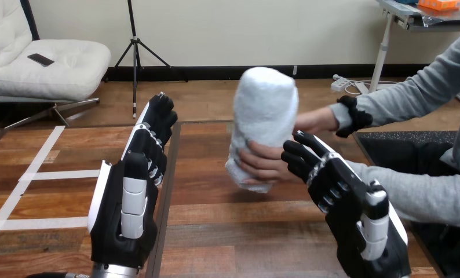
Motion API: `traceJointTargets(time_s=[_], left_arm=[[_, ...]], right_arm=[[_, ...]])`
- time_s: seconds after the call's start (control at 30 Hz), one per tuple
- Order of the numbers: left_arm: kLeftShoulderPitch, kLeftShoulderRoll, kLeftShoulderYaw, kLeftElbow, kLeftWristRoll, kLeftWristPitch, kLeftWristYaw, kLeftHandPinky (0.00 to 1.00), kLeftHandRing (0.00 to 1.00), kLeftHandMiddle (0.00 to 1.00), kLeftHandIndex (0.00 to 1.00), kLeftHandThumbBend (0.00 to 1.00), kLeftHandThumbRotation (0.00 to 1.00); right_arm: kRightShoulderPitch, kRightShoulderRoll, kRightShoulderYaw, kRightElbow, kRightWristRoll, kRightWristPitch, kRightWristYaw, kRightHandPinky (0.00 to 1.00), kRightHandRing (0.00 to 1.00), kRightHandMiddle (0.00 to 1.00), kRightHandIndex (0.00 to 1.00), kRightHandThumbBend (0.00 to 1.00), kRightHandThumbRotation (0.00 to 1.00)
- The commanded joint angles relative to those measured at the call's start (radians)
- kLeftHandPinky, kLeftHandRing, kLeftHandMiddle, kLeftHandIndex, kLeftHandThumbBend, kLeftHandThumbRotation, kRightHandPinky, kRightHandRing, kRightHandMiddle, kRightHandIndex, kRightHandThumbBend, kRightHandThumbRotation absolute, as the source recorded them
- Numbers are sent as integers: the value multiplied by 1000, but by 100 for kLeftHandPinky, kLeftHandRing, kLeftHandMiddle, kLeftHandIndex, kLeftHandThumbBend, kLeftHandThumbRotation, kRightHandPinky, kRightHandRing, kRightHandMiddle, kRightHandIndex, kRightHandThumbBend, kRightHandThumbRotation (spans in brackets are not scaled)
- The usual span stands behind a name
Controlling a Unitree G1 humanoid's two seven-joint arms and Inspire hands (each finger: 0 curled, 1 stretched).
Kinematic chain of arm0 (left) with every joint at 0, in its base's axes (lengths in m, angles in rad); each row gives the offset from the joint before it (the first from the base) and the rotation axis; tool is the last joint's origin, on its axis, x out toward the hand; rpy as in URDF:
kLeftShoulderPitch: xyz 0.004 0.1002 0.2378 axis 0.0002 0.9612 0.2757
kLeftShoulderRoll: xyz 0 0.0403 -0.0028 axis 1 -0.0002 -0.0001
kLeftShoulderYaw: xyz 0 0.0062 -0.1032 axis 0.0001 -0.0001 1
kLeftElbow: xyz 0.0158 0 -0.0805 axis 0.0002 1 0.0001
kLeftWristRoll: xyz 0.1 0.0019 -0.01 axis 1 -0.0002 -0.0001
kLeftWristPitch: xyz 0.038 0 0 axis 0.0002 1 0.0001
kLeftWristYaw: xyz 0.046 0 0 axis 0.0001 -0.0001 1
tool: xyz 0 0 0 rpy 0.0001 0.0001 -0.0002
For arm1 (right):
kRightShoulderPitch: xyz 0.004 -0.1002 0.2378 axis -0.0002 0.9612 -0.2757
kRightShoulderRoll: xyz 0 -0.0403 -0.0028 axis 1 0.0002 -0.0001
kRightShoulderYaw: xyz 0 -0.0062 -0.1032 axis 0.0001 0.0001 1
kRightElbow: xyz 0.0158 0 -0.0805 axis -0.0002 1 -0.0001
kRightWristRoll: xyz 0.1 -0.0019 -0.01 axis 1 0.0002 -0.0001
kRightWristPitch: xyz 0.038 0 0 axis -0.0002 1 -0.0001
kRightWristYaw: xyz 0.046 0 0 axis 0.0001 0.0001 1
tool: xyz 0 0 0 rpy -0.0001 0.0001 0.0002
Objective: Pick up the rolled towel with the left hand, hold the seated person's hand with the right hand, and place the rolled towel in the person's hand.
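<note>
We see a plain white, nubbly terry rolled towel (266, 110) against the warm reddish-brown planks of the wooden table (227, 231), whose grain runs in darker and lighter streaks. On the table's left part we note off-white tape strips (48, 174) crossing the brown wood in straight bands. Both the left hand (126, 202) and the right hand (355, 208) are black, each with white shells on its back and fingers banded black and white.

Bright, even indoor light, a soft shadow beneath the rolled towel (265, 116) on the wooden table (227, 231)
</note>
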Motion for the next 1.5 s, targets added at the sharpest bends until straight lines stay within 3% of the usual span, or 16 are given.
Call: traceJointTargets(time_s=[0.0,0.63,1.47], left_arm=[[32,-20,-36,-14,12,-29,3,96,94,94,93,75,100],[46,-31,-70,17,10,-92,9,89,90,92,92,73,99],[35,-9,-73,24,4,-91,3,92,93,94,96,71,100]], right_arm=[[-12,34,-6,-62,18,-20,1,91,88,87,88,99,100],[-14,74,-17,-51,31,-27,25,91,90,89,90,99,100],[-12,85,-21,-54,6,-36,30,89,88,88,88,95,100]])
